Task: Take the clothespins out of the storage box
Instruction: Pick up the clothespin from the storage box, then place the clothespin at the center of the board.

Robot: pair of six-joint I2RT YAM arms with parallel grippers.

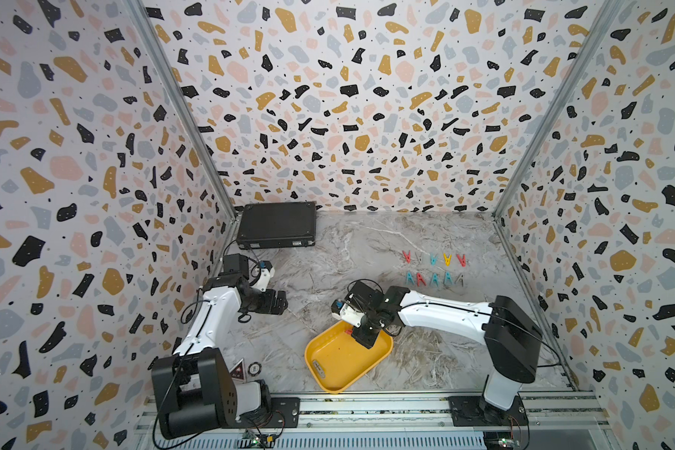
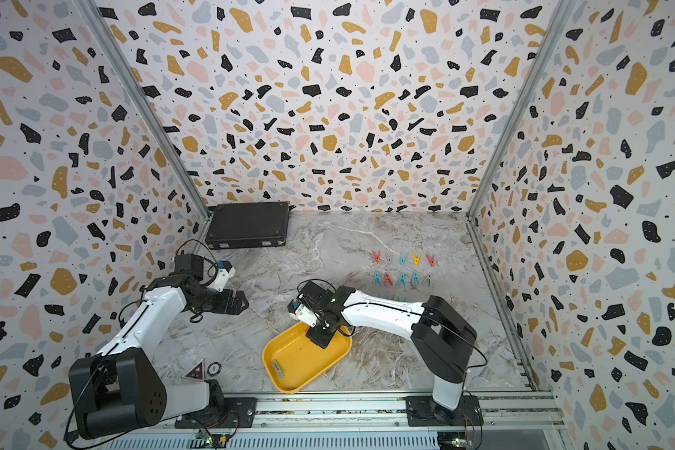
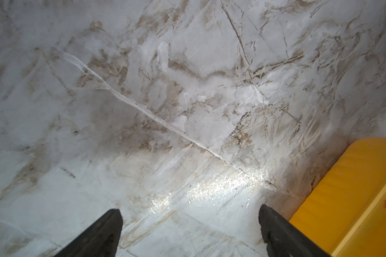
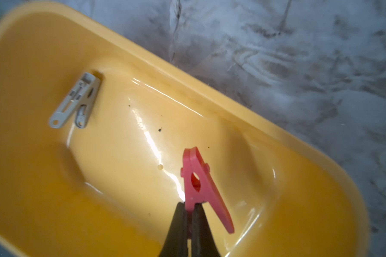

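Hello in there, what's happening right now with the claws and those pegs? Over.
Right gripper shut on red clothespin, inside yellow storage box. Left gripper open over marble tabletop. Grey clothespin lies in box; other clothespins in rows on tabletop. Nothing blocking.

Both top views: mounted high at the front, pitched steeply down toward back wall (image 1: 367, 117); near-identical coverage of whole table (image 1: 328, 249). Left wrist: close over table, catches storage box (image 3: 343, 200) corner. Right wrist: very close, looking into same box.

3 terrazzo-print walls (image 1: 347, 97) enclose a marbled grey tabletop (image 1: 367, 249); black case (image 1: 275, 224), perhaps latched, far-left.
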